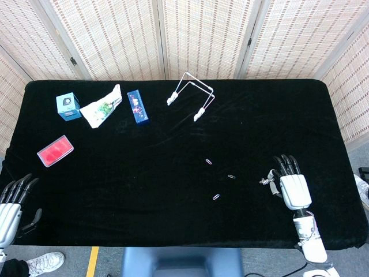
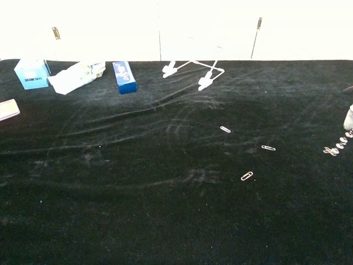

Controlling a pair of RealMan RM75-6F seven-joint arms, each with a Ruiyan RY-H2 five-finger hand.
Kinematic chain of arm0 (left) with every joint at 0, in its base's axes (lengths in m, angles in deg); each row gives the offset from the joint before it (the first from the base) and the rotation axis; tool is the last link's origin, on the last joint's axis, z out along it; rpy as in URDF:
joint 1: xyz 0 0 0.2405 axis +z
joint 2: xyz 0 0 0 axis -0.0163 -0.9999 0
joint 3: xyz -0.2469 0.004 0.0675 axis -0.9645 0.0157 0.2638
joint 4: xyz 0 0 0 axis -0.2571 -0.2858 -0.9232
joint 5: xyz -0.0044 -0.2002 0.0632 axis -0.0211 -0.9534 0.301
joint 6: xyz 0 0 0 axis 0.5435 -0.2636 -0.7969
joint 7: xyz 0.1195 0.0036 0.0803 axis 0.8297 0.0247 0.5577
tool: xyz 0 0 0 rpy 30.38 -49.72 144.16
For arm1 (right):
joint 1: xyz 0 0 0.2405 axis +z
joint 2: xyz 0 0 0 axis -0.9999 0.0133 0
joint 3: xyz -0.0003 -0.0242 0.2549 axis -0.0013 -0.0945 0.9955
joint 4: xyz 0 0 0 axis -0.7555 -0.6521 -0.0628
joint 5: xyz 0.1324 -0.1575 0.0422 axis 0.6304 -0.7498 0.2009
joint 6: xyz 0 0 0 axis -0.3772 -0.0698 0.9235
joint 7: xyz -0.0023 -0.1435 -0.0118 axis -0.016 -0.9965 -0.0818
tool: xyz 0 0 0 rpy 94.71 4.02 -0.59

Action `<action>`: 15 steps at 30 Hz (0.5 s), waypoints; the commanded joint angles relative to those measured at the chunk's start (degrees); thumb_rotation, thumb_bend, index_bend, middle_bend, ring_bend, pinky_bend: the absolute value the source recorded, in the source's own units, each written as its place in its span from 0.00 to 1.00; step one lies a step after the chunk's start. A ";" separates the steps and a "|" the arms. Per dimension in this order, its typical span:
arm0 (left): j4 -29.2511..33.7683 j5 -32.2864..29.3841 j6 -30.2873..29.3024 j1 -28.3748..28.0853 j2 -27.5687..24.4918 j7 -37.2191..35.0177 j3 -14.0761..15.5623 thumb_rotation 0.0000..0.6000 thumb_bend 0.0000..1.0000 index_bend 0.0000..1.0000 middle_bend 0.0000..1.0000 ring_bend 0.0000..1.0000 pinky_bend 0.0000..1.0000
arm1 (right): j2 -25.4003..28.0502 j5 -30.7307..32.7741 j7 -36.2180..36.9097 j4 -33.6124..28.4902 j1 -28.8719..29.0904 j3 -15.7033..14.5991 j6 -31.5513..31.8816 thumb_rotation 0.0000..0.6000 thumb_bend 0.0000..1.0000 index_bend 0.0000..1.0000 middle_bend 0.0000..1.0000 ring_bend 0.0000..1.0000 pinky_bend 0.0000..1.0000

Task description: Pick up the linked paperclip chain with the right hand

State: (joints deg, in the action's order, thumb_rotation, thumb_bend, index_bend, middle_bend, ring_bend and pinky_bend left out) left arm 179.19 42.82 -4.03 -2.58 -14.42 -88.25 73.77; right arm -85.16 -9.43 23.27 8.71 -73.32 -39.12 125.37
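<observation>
The linked paperclip chain [image 1: 267,180] hangs as a short silver string from the thumb side of my right hand [image 1: 293,187], which pinches its upper end. That hand lies palm down over the black table [image 1: 144,173] near the front right edge. In the chest view the chain [image 2: 335,147] dangles at the far right edge, and only a sliver of the right hand [image 2: 348,118] shows above it. My left hand [image 1: 11,203] hovers off the table's front left corner with its fingers apart and nothing in it.
Three loose paperclips [image 1: 216,197] lie left of the right hand. At the back stand a white wire stand [image 1: 190,95], a blue box [image 1: 138,107], a white packet [image 1: 101,107] and a teal box [image 1: 68,106]. A red flat pack [image 1: 55,150] lies at the left.
</observation>
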 commanded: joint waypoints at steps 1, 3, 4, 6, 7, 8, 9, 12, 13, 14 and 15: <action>-0.02 0.00 -0.06 0.03 0.00 -0.02 -0.02 1.00 0.52 0.00 0.00 0.00 0.00 | 2.14 1.06 -3.43 -3.13 0.14 0.01 -2.29 1.00 0.47 0.06 0.00 0.00 0.00; -0.04 -0.06 -0.17 0.09 0.03 0.07 -0.06 1.00 0.52 0.00 0.00 0.00 0.00 | 2.91 1.20 -4.26 -4.57 0.13 0.20 -2.64 1.00 0.48 0.00 0.00 0.00 0.00; -0.02 -0.09 -0.21 0.11 0.03 0.10 -0.08 1.00 0.52 0.00 0.00 0.00 0.00 | 3.24 1.17 -4.49 -5.09 0.11 0.25 -2.70 1.00 0.48 0.00 0.00 0.00 0.00; -0.01 -0.11 -0.26 0.15 0.01 0.10 -0.08 1.00 0.52 0.00 0.00 0.00 0.00 | 3.99 1.11 -5.25 -6.34 -0.06 0.38 -2.58 1.00 0.47 0.00 0.00 0.00 0.00; -0.01 -0.09 -0.30 0.16 0.00 0.07 -0.09 1.00 0.52 0.00 0.00 0.00 0.00 | 4.31 1.09 -5.59 -6.90 -0.15 0.46 -2.45 1.00 0.47 0.00 0.00 0.00 0.00; -0.01 -0.05 -0.34 0.17 -0.01 0.00 -0.09 1.00 0.52 0.00 0.00 0.00 0.00 | 4.60 1.06 -5.91 -7.46 -0.27 0.53 -2.27 1.00 0.47 0.00 0.00 0.00 0.00; -0.01 0.02 -0.37 0.17 -0.03 -0.10 -0.08 1.00 0.52 0.00 0.00 0.00 0.00 | 5.04 1.00 -6.27 -8.24 -0.45 0.58 -2.06 1.00 0.46 0.00 0.00 0.00 0.00; -0.04 0.18 -0.49 0.20 -0.04 -0.16 -0.04 1.00 0.52 0.00 0.00 0.00 0.00 | 6.45 0.91 -7.11 -10.52 -1.01 0.56 -1.57 1.00 0.46 0.00 0.00 0.00 0.00; -0.04 0.20 -0.52 0.21 -0.05 -0.18 -0.04 1.00 0.52 0.00 0.00 0.00 0.00 | 6.96 0.90 -7.39 -11.31 -1.25 0.53 -1.37 1.00 0.46 0.00 0.00 0.00 0.00; -0.05 0.21 -0.52 0.22 -0.05 -0.17 -0.04 1.00 0.52 0.00 0.00 0.00 0.00 | 7.61 0.87 -7.75 -12.16 -1.48 0.38 -1.30 1.00 0.46 0.00 0.00 0.00 0.00; -0.05 0.20 -0.51 0.22 -0.05 -0.14 -0.03 1.00 0.52 0.00 0.00 0.00 0.00 | 9.03 1.02 -8.59 -13.67 -1.74 -0.20 -2.01 1.00 0.46 0.00 0.00 0.00 0.00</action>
State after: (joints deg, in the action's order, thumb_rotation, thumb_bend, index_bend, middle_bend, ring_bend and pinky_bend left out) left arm 179.15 43.02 -4.53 -2.36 -14.47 -88.38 73.75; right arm -77.80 -8.47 15.77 -3.18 -74.50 -38.79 123.69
